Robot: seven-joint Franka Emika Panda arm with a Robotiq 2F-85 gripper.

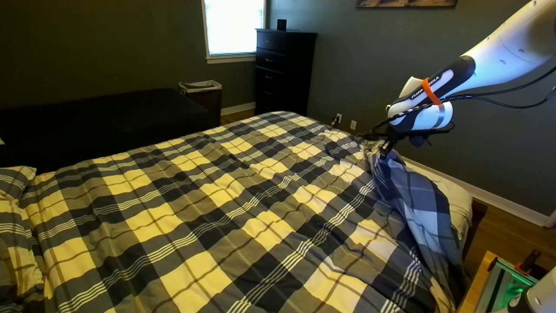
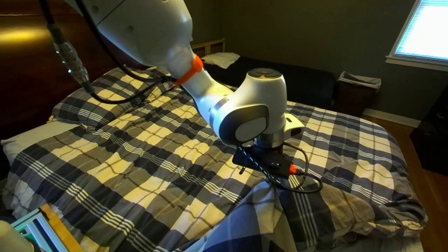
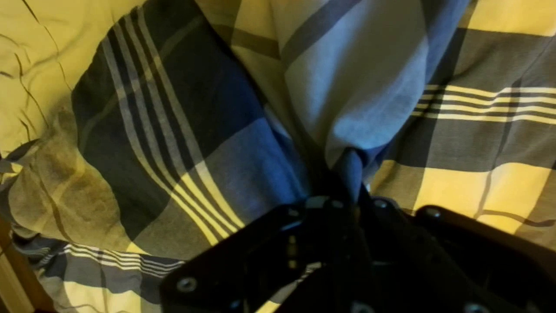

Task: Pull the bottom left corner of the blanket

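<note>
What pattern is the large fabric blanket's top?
Black, grey and cream-yellow plaid on the blanket, clearest in an exterior view.

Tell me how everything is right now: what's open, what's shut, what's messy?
Blanket: spread out, wrinkled, one part lifted with its underside showing.
Fingers: shut on the blanket.
Pale sheet: partly uncovered.
Bin: upright, lined, open-topped.
Dresser drawers: the ones I can make out look shut.
Window: bright; I can't tell whether it's open.
</note>
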